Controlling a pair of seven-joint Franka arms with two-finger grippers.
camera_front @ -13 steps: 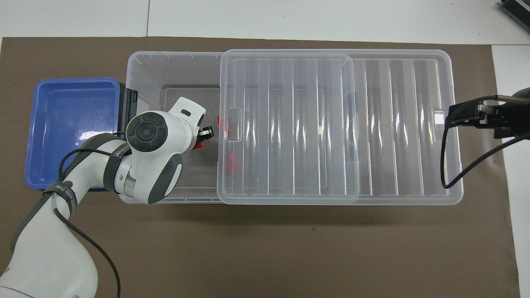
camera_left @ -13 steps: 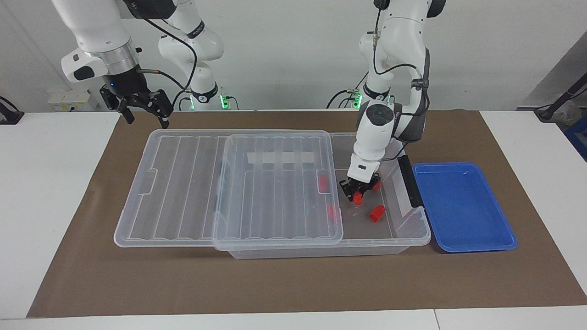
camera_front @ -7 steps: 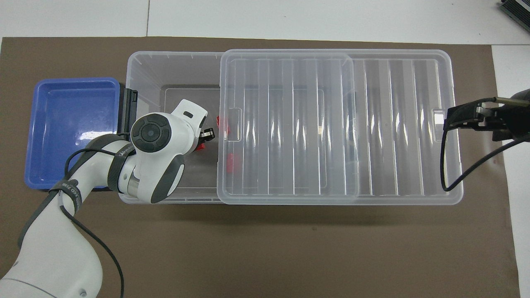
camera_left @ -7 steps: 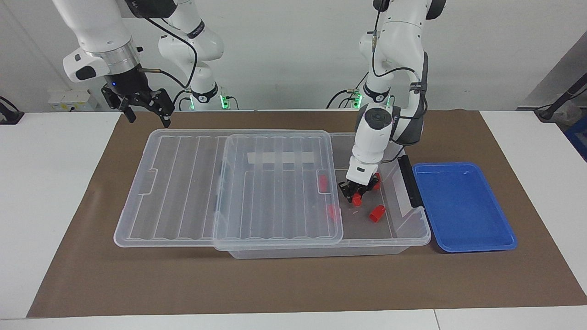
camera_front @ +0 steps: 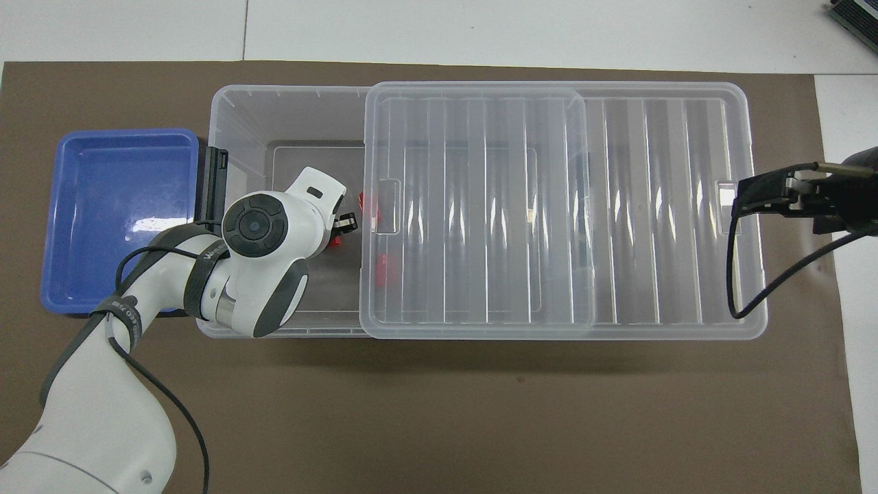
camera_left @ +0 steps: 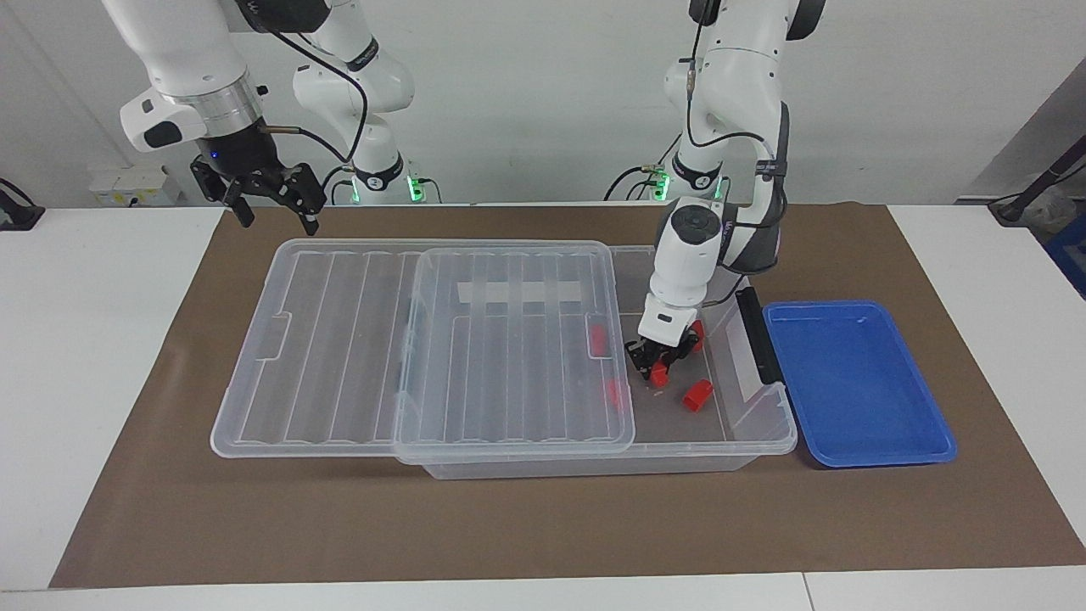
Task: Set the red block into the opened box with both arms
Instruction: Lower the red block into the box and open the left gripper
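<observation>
Red block [camera_left: 660,369] clamped in left hand [camera_left: 657,367], low inside box [camera_left: 764,424]; overhead view hides it under the wrist. Right hand [camera_left: 271,208] open.

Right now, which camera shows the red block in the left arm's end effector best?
The facing view. There the left end effector is seen from the side, shut on the red block, low inside the clear box. In the overhead view the arm's wrist covers most of it; only a sliver of the red block shows.
</observation>
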